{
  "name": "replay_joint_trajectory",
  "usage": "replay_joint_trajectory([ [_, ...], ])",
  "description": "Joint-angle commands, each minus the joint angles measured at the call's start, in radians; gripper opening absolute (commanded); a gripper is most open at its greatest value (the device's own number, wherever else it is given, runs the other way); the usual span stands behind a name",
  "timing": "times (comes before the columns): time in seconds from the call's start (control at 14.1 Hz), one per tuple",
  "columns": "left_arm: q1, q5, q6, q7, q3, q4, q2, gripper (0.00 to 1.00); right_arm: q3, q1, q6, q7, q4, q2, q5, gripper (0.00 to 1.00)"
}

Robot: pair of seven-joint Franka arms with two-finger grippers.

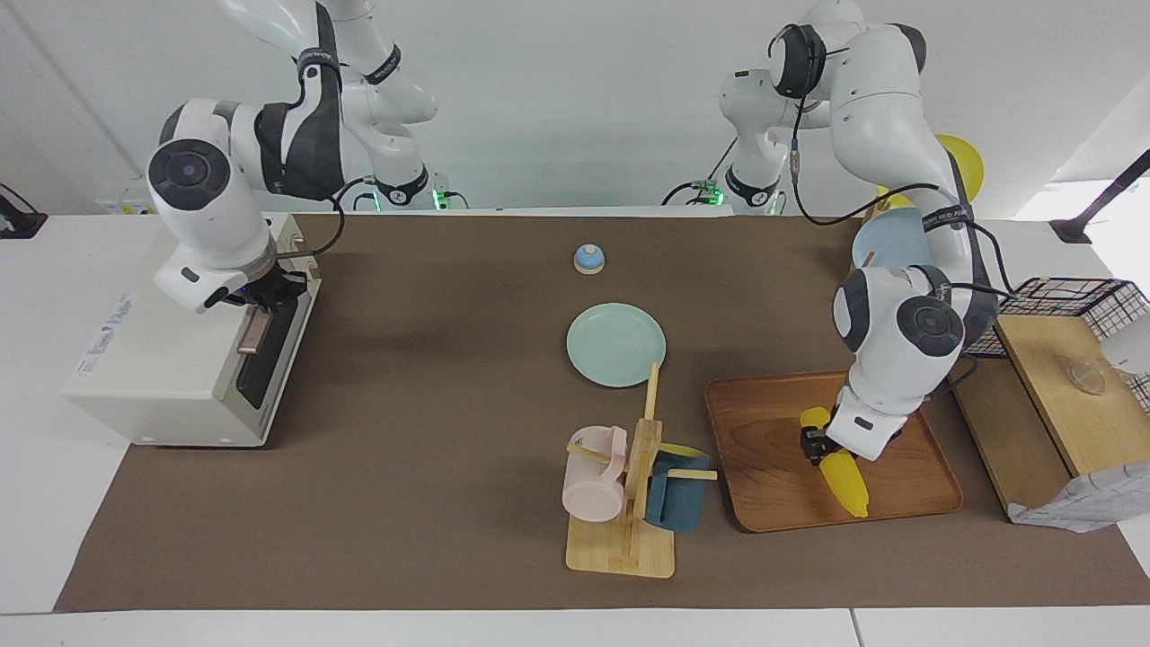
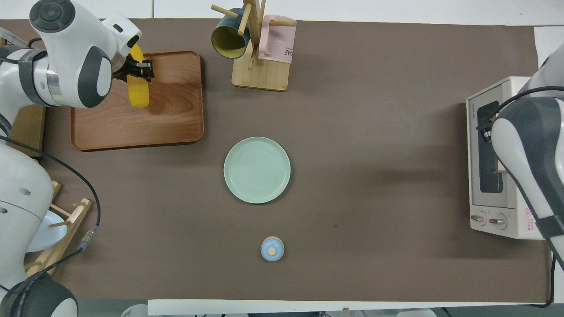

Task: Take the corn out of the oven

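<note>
The yellow corn [image 1: 846, 481] is held just above the wooden tray [image 1: 773, 485] toward the left arm's end of the table. My left gripper [image 1: 816, 444] is shut on the corn's middle, low over the tray. In the overhead view the left gripper [image 2: 140, 70] and corn [image 2: 137, 90] show over the tray [image 2: 172, 119]. The cream-white oven [image 1: 171, 359] stands at the right arm's end with its dark glass door closed. My right gripper [image 1: 262, 301] is at the top of the door by the tan handle [image 1: 251, 332]. The right arm hides part of the oven [image 2: 493, 211] from above.
An empty green plate [image 1: 616, 345] sits mid-table, a small blue lid [image 1: 588, 259] nearer the robots. A wooden mug rack [image 1: 629, 485] with a pink and a blue mug stands beside the tray. A plate rack [image 1: 898, 247] and a wire basket [image 1: 1060, 305] stand at the left arm's end.
</note>
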Motion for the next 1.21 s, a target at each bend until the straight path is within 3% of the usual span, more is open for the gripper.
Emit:
replay_joint_trajectory([
  [0.0, -0.003, 0.022, -0.059, 0.004, -0.005, 0.021, -0.016, 1.0, 0.007, -0.035, -0.038, -0.02, 0.049, -0.086, 0.109, 1.0],
  [0.21, 0.024, 0.019, -0.091, 0.002, -0.005, -0.109, -0.205, 1.0, -0.016, -0.041, -0.226, -0.02, 0.279, -0.084, 0.118, 1.0],
  [0.35, 0.082, 0.014, -0.186, 0.016, -0.008, -0.174, -0.341, 1.0, -0.029, -0.041, -0.309, -0.017, 0.347, -0.084, 0.115, 1.0],
  [0.85, 0.173, 0.011, -0.591, 0.235, -0.002, -0.128, -0.594, 1.0, -0.061, -0.032, -0.327, -0.015, 0.332, -0.09, 0.112, 1.0],
  [1.13, 0.158, 0.01, -0.671, 0.235, -0.009, -0.136, -0.662, 1.0, -0.079, -0.004, -0.323, -0.015, 0.299, -0.109, 0.109, 1.0],
])
